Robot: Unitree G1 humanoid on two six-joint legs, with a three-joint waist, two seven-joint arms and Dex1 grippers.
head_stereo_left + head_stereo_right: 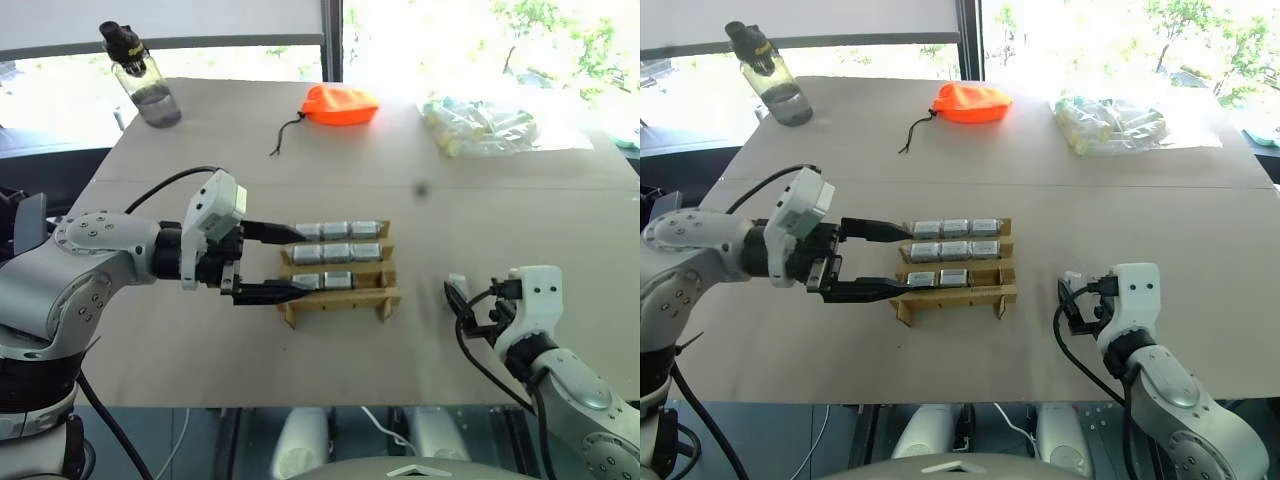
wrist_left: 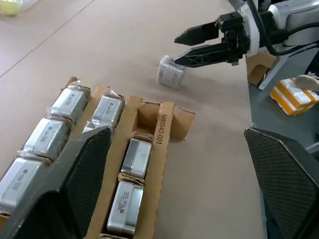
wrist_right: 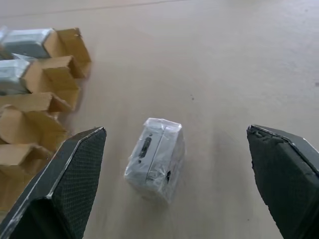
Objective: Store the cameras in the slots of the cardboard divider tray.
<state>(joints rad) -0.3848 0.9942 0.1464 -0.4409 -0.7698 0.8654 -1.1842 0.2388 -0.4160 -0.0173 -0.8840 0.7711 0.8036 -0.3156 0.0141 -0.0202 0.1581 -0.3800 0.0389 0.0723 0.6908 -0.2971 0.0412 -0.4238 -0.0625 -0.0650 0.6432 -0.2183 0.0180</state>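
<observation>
Right of the cardboard divider tray [image 1: 338, 268], the right tool [image 3: 174, 144] is straddling the last loose camera [image 3: 155, 158] wide open, lining up the pick, while the left tool [image 1: 272, 262] is hanging wide and empty over the tray's left end.

- The cardboard divider tray [image 1: 338, 296], tan and three-rowed, sits at the table's centre.
- Eight silver-grey cameras [image 1: 336, 230] fill its slots: three in the far row, three in the middle, two in the near row, whose right-end slot is empty.
- One plastic-wrapped whitish camera [image 3: 155, 158] lies loose on the table, at three o'clock from the tray.
</observation>
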